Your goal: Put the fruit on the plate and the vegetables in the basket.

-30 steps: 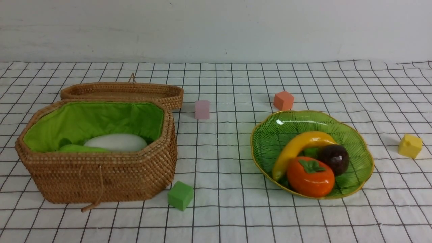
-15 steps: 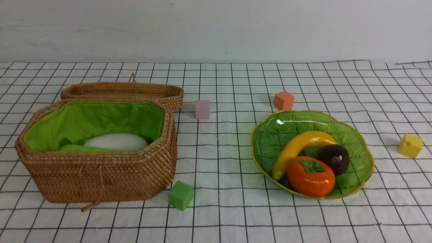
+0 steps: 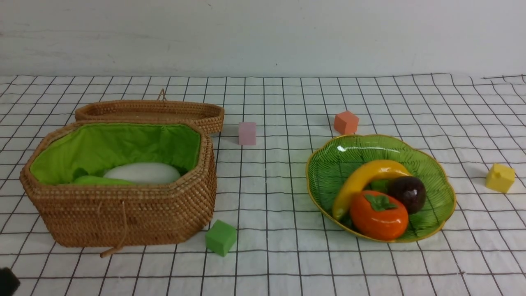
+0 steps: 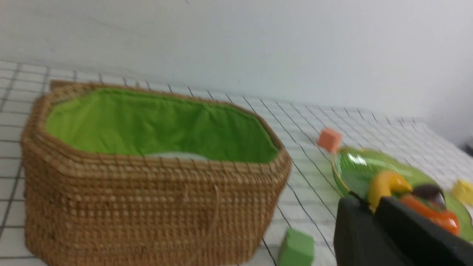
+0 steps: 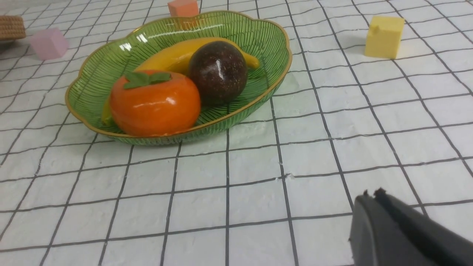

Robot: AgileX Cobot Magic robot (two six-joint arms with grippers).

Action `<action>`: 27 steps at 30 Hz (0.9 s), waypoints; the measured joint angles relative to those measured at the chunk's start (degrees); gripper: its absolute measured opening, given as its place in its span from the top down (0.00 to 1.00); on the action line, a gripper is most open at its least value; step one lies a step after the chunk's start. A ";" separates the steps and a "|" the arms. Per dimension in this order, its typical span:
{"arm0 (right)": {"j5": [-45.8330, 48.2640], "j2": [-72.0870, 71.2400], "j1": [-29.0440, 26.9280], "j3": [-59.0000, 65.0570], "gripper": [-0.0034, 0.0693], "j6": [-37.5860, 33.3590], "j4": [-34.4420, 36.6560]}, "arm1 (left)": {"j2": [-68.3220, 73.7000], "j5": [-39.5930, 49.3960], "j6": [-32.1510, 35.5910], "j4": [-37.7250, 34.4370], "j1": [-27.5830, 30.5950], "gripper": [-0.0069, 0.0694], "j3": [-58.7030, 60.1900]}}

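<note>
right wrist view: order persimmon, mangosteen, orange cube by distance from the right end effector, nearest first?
From the right end effector, shut and low near the camera:
1. Persimmon, at the plate's near rim.
2. Mangosteen, mid-plate, behind the persimmon; these two are fairly close to call.
3. Orange cube, on the cloth beyond the plate's far rim.

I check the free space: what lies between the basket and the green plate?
In the front view, checked cloth lies between the basket and the plate, with the pink cube on it toward the back. The green cube sits nearer the camera, beside the basket's corner.

Green-lined brown basket, gold-rimmed green plate, black-gridded white cloth.
</note>
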 joint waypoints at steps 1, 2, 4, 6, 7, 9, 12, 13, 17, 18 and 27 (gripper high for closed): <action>0.00 0.00 0.00 0.00 0.96 0.00 0.05 | 0.00 -3.28 0.00 -0.76 2.08 0.87 1.63; 0.00 0.00 -0.05 0.00 0.96 0.00 0.04 | 0.00 -6.79 0.00 -1.88 4.37 0.90 3.72; 0.00 0.00 -0.07 0.00 0.96 0.00 0.10 | 0.00 -11.55 0.00 -3.17 8.44 0.93 8.58; 0.00 0.00 -0.07 0.00 0.96 0.00 0.10 | 0.00 -11.01 0.00 -3.37 9.22 0.93 9.37; 0.05 0.00 -0.09 0.00 0.96 0.00 0.10 | 0.00 -8.51 0.11 -3.55 10.21 0.93 9.81; 0.05 0.00 -0.20 0.00 0.96 0.00 0.10 | 0.00 -1.45 1.35 -3.68 10.98 0.93 10.08; 0.05 0.00 -0.20 0.00 0.96 0.00 0.10 | 0.00 6.81 4.03 -4.41 11.11 0.93 10.41; 0.05 0.00 -0.26 0.00 0.96 0.00 0.10 | 0.00 7.47 4.42 -4.56 11.16 0.93 10.40; 0.05 0.00 -0.28 0.00 0.96 0.00 0.10 | 0.00 8.48 7.36 -5.31 11.16 0.93 10.40; 0.05 0.00 -0.28 0.00 0.96 0.00 0.10 | 0.00 8.41 7.50 -5.33 11.16 0.93 10.40; 0.05 0.00 -0.28 0.00 0.95 0.00 0.10 | 0.00 8.24 7.77 -5.45 11.16 0.93 10.40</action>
